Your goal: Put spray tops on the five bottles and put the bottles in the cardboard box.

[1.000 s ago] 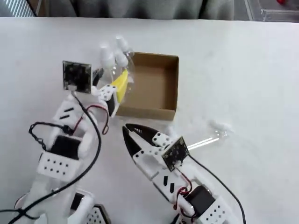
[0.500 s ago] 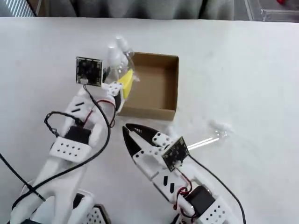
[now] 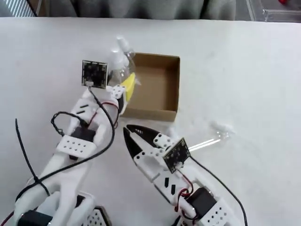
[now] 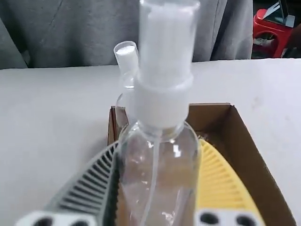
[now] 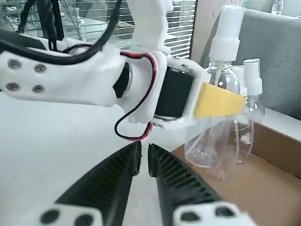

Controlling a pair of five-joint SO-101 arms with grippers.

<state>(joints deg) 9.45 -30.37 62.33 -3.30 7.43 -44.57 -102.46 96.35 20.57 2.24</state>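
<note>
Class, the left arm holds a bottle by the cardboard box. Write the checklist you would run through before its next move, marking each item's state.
1. Left pincer shut on the bottle: ok.
2. Spray top seated on that bottle: ok.
3. Bare floor free in the cardboard box: ok.
4. Bottle's base clear of the box wall: cannot tell.
5. Right pincer apart from the box: ok.
6. All tops fitted: not ok, a loose spray top lies on the table.

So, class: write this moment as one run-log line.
left gripper: shut on bottle, spray top fitted, at cardboard box rim | right gripper: slightly open, empty, near box front | loose spray top: on table
</note>
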